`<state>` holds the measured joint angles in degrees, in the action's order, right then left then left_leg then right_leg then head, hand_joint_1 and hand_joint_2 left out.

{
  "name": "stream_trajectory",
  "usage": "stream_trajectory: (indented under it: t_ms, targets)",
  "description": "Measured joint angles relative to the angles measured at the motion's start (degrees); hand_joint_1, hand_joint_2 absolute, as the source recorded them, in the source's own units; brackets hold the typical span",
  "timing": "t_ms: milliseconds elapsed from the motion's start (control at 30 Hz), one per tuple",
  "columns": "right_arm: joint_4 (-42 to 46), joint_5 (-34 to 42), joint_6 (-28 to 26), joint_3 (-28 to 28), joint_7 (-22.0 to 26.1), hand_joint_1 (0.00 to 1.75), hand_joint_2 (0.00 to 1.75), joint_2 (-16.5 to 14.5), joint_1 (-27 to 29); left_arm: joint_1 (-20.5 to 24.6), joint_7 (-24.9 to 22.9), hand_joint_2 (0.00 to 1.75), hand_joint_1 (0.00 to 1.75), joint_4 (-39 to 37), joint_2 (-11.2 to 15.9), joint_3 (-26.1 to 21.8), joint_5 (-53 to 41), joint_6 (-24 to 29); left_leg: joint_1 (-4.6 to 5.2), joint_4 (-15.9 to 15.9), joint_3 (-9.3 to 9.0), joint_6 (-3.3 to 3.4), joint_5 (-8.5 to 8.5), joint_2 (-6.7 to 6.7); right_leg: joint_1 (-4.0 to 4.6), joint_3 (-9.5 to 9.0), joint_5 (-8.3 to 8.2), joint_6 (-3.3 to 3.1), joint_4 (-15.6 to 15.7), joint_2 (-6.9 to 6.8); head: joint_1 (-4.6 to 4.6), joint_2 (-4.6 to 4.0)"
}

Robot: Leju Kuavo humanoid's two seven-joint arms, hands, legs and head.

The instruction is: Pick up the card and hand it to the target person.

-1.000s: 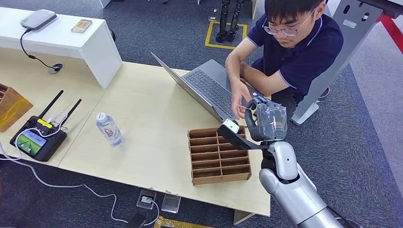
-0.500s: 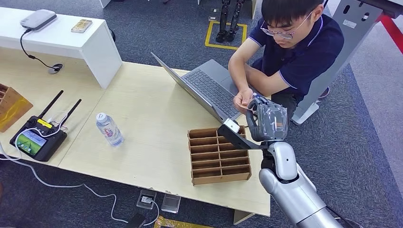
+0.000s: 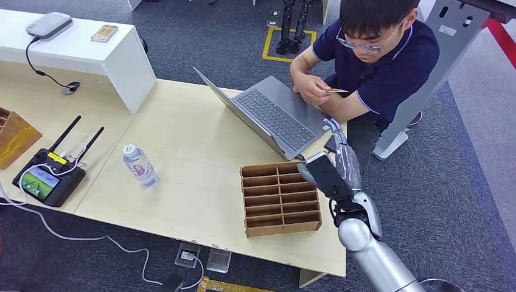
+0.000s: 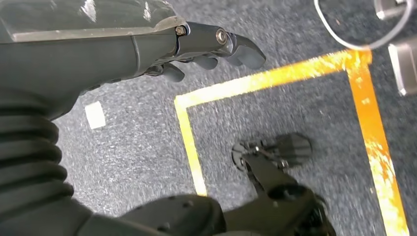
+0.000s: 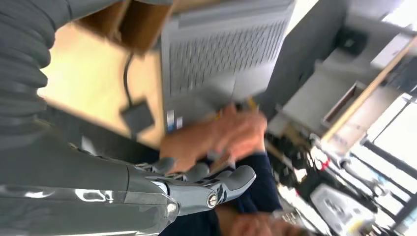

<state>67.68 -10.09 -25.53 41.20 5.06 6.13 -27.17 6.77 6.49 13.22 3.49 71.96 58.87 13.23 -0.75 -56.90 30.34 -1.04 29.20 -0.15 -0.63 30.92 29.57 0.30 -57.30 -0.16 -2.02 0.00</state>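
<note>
Right hand (image 3: 341, 159) now empty, fingers loose, drawn back from the person. Card (image 3: 336, 90) has passed to the person's hand (image 3: 311, 89); handover looks done.

A pale wooden table (image 3: 188, 152) carries an open grey laptop (image 3: 268, 115) near its far right edge and, just in front of that, a brown wooden compartment box (image 3: 280, 198). A capped water bottle (image 3: 140, 165) stands upright mid-table. At the left sit a black antenna controller (image 3: 48, 173) with white cable, another wooden box (image 3: 13, 137), and a white riser shelf (image 3: 91, 52).
</note>
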Motion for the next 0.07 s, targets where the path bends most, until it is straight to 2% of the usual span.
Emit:
stream_trajectory:
  t_ms: [67]
  targets:
    - [2.2,5.5,1.6,-0.4,0.6,0.0,1.75,0.6,2.1,-0.2,-0.4,0.0,0.0,0.0,0.1,-0.2,0.3,0.8,0.0,0.0,0.01,0.0,0.0,-0.01,0.0,-0.01,0.01,0.0,0.0,-0.02,0.0,0.0]
